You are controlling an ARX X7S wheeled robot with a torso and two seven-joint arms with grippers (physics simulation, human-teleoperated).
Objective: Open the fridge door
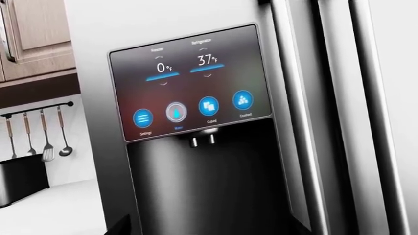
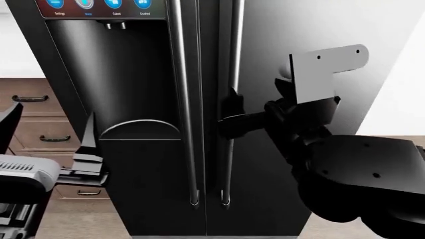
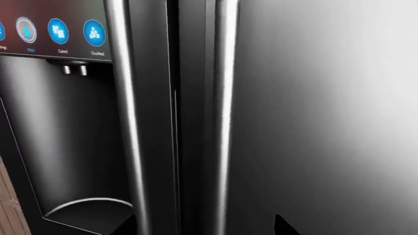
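The fridge door (image 2: 285,30) is the plain glossy black panel on the right, and it sits flush with its neighbour. Its long vertical metal bar handle (image 2: 230,74) runs along its left edge. My right gripper (image 2: 229,115) is open at that handle, about mid-height, with one dark finger to the left of it and one to the right. In the right wrist view the handle (image 3: 222,122) runs between the gripper's (image 3: 203,226) widely spread tips, beside the fridge door (image 3: 326,122). My left gripper (image 2: 91,154) is open and empty, in front of the dispenser door's left edge.
The dispenser door (image 2: 133,164) has its own bar handle (image 2: 182,99), a recess and a blue-icon touch panel (image 1: 189,83). Brown wooden drawers (image 2: 33,134) stand left of the fridge. A utensil rail (image 1: 36,110) hangs over a white counter (image 1: 58,210).
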